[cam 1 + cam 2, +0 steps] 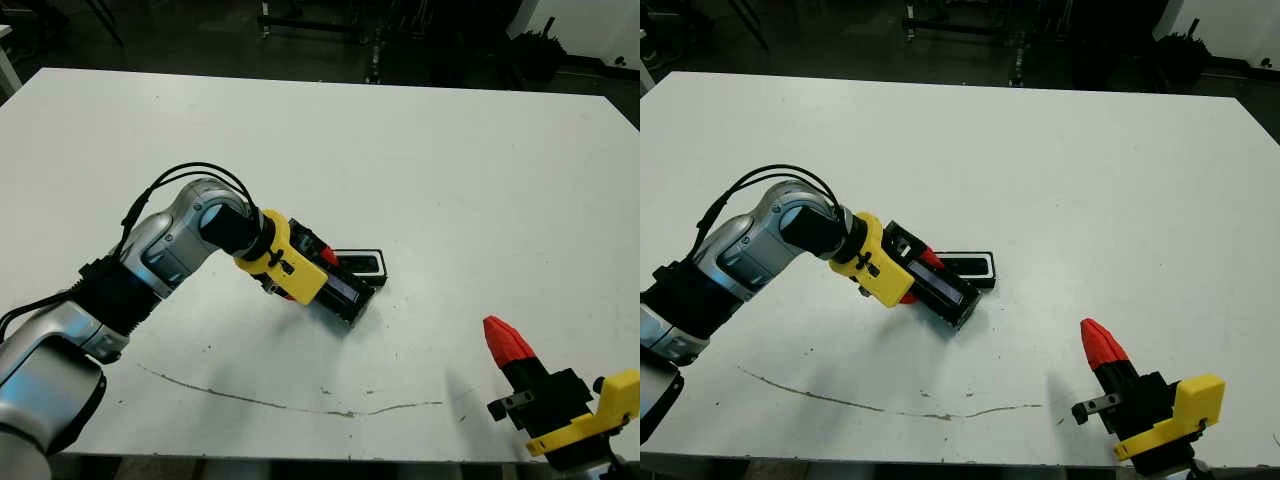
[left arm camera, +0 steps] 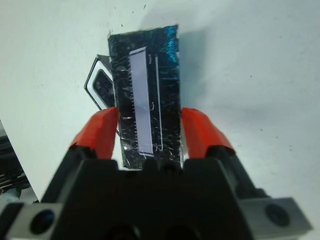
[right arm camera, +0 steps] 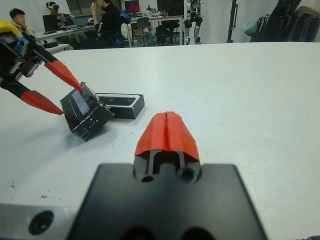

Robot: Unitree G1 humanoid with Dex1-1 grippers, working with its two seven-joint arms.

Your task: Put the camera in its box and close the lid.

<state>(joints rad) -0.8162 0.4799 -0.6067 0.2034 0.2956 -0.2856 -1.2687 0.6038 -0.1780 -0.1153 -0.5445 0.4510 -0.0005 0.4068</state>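
Left claw [image 2: 150,132] grips the lid [image 2: 145,95] beside the box [image 3: 120,105]; right claw [image 3: 167,132] closed, empty. Closing remains.

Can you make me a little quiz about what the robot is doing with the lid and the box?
1. True or false: the lid lies flat on the box, shutting it.
2. Which gripper is at the lid? A) left gripper B) right gripper
3. Fill in: the right gripper is ____ and holds nothing.

Key: 1 false, the lid is tilted beside the box. 2 A. 3 shut.
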